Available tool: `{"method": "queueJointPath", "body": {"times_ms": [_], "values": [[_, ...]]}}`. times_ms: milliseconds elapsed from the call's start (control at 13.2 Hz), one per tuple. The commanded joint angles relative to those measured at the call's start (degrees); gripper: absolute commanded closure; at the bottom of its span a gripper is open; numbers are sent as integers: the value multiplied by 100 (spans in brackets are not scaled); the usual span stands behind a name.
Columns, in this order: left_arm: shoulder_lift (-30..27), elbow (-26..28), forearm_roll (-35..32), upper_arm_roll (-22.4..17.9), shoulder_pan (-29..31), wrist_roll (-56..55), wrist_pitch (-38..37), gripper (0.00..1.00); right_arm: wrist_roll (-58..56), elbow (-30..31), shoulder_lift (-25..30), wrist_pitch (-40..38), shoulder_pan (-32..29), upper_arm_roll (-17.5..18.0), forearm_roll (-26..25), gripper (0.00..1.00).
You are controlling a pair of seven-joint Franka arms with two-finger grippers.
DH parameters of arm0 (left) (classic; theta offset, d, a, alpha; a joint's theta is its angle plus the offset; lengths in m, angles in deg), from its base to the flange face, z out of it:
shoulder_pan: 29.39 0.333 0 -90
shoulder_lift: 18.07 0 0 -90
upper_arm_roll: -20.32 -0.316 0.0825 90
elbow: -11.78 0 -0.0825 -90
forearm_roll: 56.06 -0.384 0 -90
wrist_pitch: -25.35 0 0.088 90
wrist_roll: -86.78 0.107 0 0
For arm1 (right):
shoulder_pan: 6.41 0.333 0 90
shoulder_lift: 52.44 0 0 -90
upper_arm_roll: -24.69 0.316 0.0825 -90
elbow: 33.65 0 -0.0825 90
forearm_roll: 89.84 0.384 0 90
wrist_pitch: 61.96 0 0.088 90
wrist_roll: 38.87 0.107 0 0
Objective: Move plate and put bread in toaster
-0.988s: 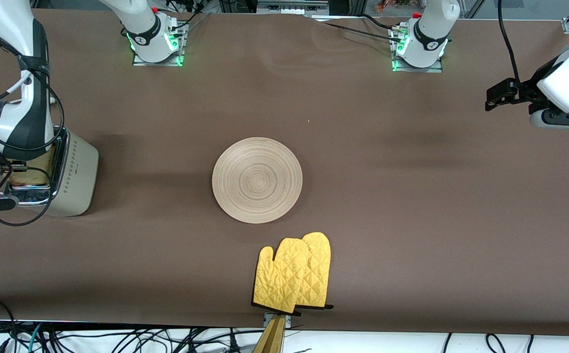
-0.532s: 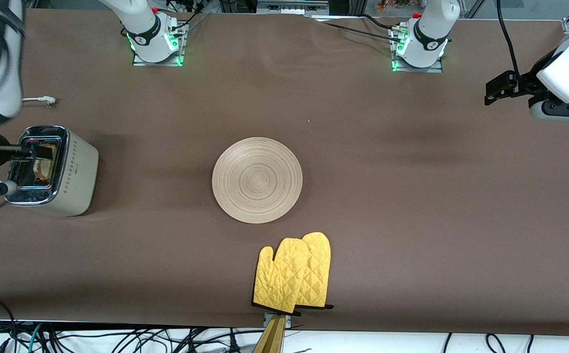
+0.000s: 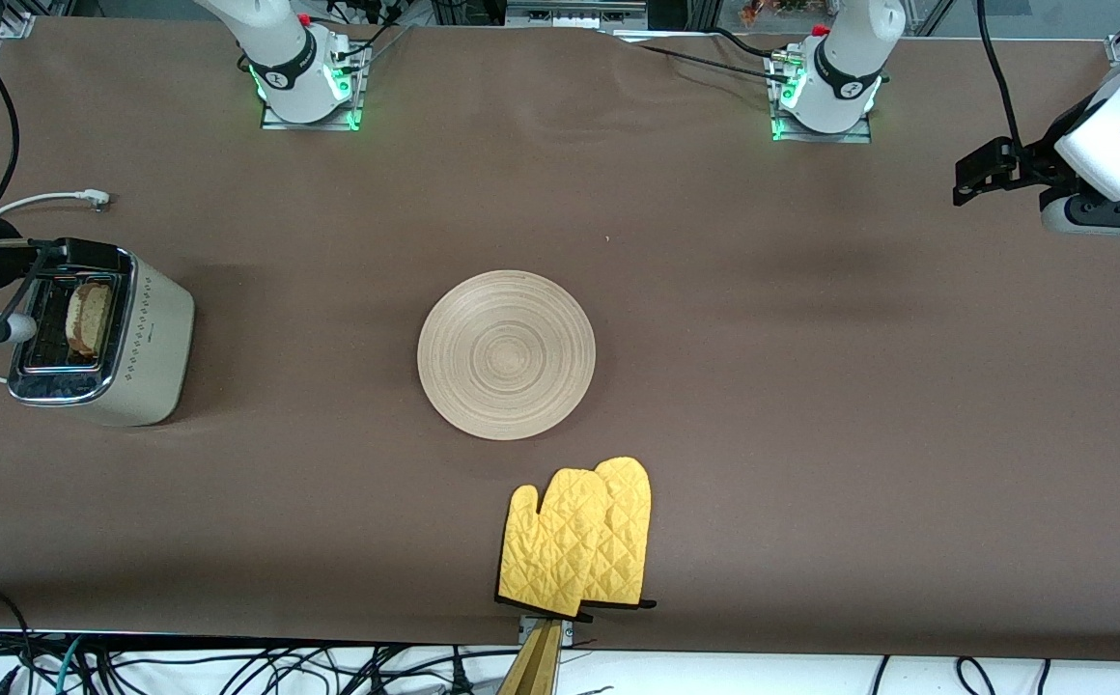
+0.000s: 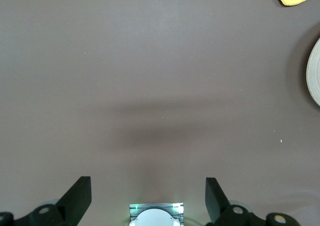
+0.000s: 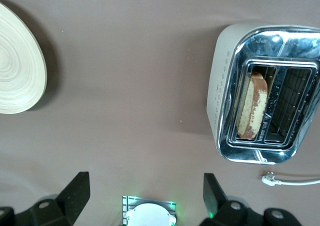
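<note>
A brown table (image 3: 811, 405) stretches between my two arms. At its middle lies the plate (image 3: 506, 354), flat and bare, its pale rim also showing in my left wrist view (image 4: 315, 71) and in my right wrist view (image 5: 20, 71). Toward my right arm's end of the table stands the toaster (image 3: 101, 338), chrome top up, dotted side facing the plate, well apart from it. My right wrist looks down on the toaster (image 5: 260, 93) from above. A pair of yellow oven mitts (image 3: 579, 538) lies nearer the front camera than the plate, just beside the table's edge.

My right gripper (image 5: 145, 193) hangs in the air with its fingers spread wide and nothing between them, above the table beside the toaster. My left gripper (image 4: 148, 196) waits over bare cloth at my left arm's end of the table, fingers likewise wide apart and holding nothing.

The bread (image 3: 89, 318) stands on edge in the toaster slot closer to the plate, crust showing (image 5: 250, 111). The toaster's white cord (image 3: 43, 201) trails on the cloth, its plug lying loose (image 5: 270, 178).
</note>
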State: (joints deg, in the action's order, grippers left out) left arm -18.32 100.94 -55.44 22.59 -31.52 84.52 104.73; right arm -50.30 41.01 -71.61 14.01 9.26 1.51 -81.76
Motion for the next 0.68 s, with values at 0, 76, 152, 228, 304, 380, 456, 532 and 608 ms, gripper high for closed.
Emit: {"method": "queueJointPath", "body": {"times_ms": [0,76,152,228,304,380,456,532,608], "values": [[-116,154,-168,-51,-94,-82,-11,0,35,649,586,755,-97,486,-227,0],[-116,154,-168,-51,-94,-82,-11,0,35,1220,999,1335,-447,960,-464,0],[-125,162,-168,-51,-86,-82,-11,0,157,1827,1351,1793,-894,1521,-666,0],[-125,163,-168,-51,-86,-82,-11,0,506,2311,1728,2137,-1299,1953,-738,0],[-125,189,-168,-60,-86,-82,-11,0,910,2621,1941,2227,-1451,2105,-730,0],[-133,215,-168,-60,-86,-82,-11,0,966,2589,1952,2220,-1461,2107,-721,0],[-133,224,-168,-60,-86,-82,-11,0,932,2449,1926,2150,-1461,2107,-721,0],[-133,224,-168,-60,-86,-82,-11,0,923,2413,1969,2123,-1461,2107,-712,0],[-133,224,-168,-60,-86,-82,-2,0,922,2326,1952,2053,-1461,2098,-721,0]]}}
